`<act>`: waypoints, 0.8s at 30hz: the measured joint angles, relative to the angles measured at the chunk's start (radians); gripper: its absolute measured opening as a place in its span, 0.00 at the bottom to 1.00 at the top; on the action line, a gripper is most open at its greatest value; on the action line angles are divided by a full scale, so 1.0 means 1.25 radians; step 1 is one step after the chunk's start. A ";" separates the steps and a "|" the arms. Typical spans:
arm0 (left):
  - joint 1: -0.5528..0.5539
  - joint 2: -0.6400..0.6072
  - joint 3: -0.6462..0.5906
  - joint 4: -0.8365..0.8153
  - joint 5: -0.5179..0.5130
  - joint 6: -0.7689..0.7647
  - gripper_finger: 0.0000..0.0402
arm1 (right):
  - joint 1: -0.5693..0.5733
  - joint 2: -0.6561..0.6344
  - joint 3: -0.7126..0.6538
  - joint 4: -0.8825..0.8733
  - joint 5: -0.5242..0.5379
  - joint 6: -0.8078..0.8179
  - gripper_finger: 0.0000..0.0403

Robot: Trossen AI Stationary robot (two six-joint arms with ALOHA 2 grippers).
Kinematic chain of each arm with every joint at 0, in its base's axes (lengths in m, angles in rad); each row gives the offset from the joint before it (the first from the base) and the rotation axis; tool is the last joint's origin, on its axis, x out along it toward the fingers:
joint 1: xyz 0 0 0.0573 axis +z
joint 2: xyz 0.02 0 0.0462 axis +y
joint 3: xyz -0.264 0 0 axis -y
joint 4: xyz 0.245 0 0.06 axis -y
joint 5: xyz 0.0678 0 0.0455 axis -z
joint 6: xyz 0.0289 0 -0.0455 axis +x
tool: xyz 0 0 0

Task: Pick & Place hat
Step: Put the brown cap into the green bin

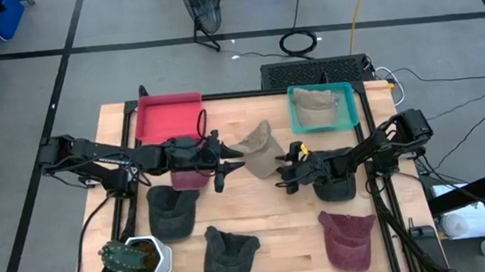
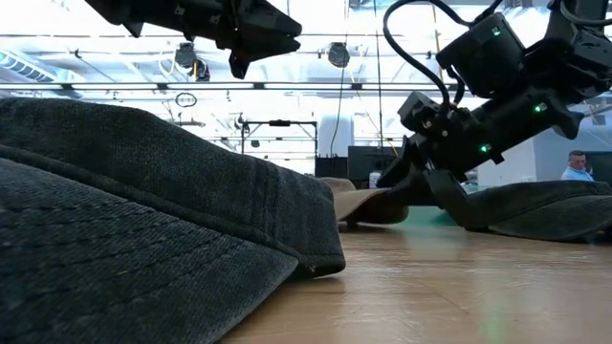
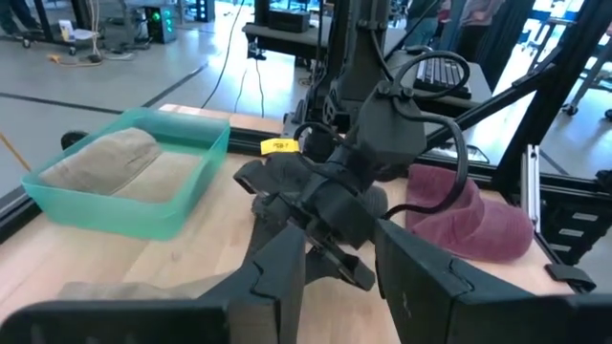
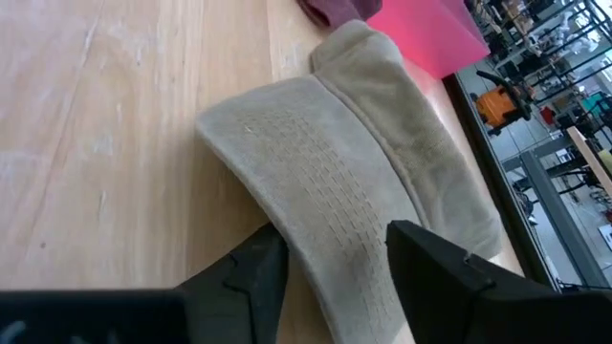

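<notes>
The tan hat [image 1: 260, 149] lay near the middle of the wooden worktop [image 1: 278, 231], its brim pointing toward the right arm and its crown toward the red bin [image 1: 167, 116]. The right end effector [image 1: 284, 173] was down at worktop level with one finger [image 4: 244, 277] on each side of the brim's edge; the fingers stood apart around the fabric and had not closed on it. In the right wrist view the brim [image 4: 316, 205] ran straight between the two dark fingers, stitching rows plain on its surface.

The left end effector [image 1: 232, 165] hung just beside the hat's crown on the other side, raised above the worktop, its fingers [image 3: 277, 277] spread and holding nothing. From its wrist camera the right arm's end effector [image 3: 316, 196] showed head-on.

A second tan hat [image 1: 318, 102] lay inside the teal bin [image 1: 298, 123] at the far edge. A maroon hat [image 1: 348, 236] lay at the near right corner, two dark grey hats [image 1: 173, 211] [image 1: 229, 253] lay along the near left side, and another dark one [image 1: 337, 187] was partly under the right arm. A small potted plant [image 1: 134, 258] stood at the near left corner.
</notes>
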 joint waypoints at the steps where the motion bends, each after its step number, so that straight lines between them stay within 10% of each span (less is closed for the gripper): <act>1: 0.000 0.000 0.000 -0.002 -0.002 0.000 0.33 | 0.000 0.000 0.000 0.003 -0.001 0.000 0.37; 10: 0.000 0.000 0.000 -0.020 -0.016 0.016 0.33 | 0.014 -0.002 0.000 0.032 0.034 -0.020 0.06; 24: 0.000 0.000 0.000 -0.053 -0.060 0.024 0.33 | 0.146 -0.275 -0.001 0.086 0.477 -0.270 0.02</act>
